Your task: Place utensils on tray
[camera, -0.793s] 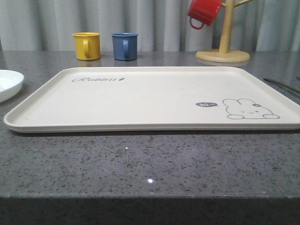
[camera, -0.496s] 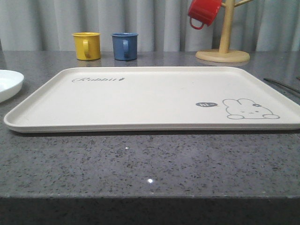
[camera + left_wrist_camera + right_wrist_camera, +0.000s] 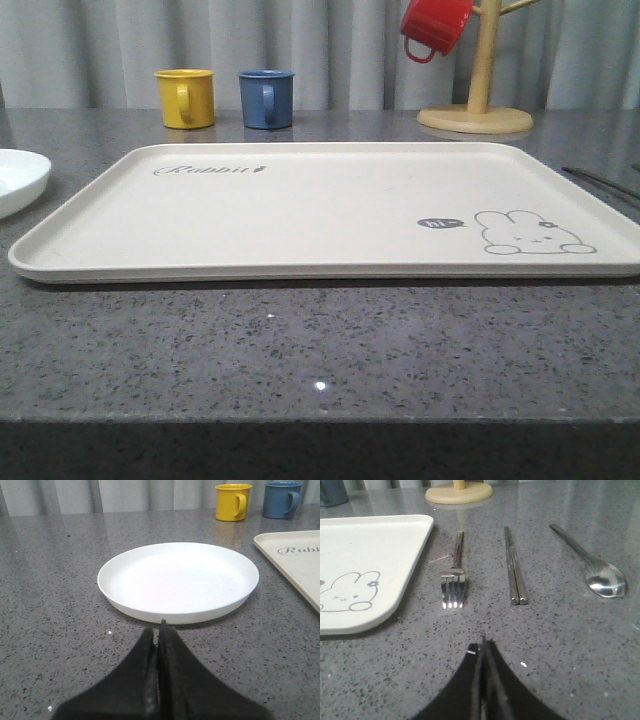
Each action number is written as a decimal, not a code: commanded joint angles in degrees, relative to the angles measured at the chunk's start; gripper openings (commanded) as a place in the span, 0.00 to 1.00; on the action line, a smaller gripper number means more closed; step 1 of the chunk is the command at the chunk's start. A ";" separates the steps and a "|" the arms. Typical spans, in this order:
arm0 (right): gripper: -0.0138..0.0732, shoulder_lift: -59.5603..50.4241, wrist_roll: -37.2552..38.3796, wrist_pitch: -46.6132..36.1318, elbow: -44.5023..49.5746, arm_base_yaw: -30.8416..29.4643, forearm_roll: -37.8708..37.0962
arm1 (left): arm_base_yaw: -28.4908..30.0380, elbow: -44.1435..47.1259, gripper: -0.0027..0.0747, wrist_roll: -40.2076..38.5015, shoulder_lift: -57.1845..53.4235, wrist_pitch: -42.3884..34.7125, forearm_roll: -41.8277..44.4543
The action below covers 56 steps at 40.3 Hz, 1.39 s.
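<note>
- The tray [image 3: 300, 215] lies flat in the middle of the grey speckled table [image 3: 320, 350], and nothing is on it.
- The white plate [image 3: 178, 580] rests on the table just beside the tray's left edge, not touching it.
- The left tool [image 3: 158, 630] is closed, its two black fingers pressed together with nothing between them; it sits low over the table, near the plate's rim but apart from it.
- The fork [image 3: 454, 580], the chopsticks [image 3: 515, 570] and the spoon [image 3: 592, 565] lie on the table to the right of the tray, side by side and apart from each other.
- The fork is nearest to the tray, the chopsticks are in the middle, the spoon is farthest.
- The right tool [image 3: 483, 647] is also closed and empty, near the fork tines and the chopstick ends, touching none of them.
- Behind the tray stand a yellow mug [image 3: 185, 97] and a blue mug [image 3: 267, 98].
- A red mug [image 3: 435, 25] hangs on a wooden stand [image 3: 478, 100].
</note>
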 commanded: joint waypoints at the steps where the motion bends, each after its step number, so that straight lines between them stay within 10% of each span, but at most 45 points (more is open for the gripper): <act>1: 0.08 -0.95 -0.43 -4.97 -0.23 -0.32 -0.44 | 0.05 -0.15 0.01 -0.53 -1.28 -4.85 -0.55; 22: 0.08 -0.95 -0.43 -5.26 -0.23 -0.32 -0.38 | 0.05 -0.15 0.01 -0.53 -1.28 -8.75 -0.39; 34: 0.08 -0.95 -0.37 -13.22 -4.68 -0.32 0.64 | 0.05 -1.19 0.01 -0.53 -1.28 -27.43 -0.39; 56: 0.08 24.62 -0.37 5.74 -40.70 -0.32 0.77 | 0.05 -30.92 0.01 -0.20 25.23 -5.49 0.49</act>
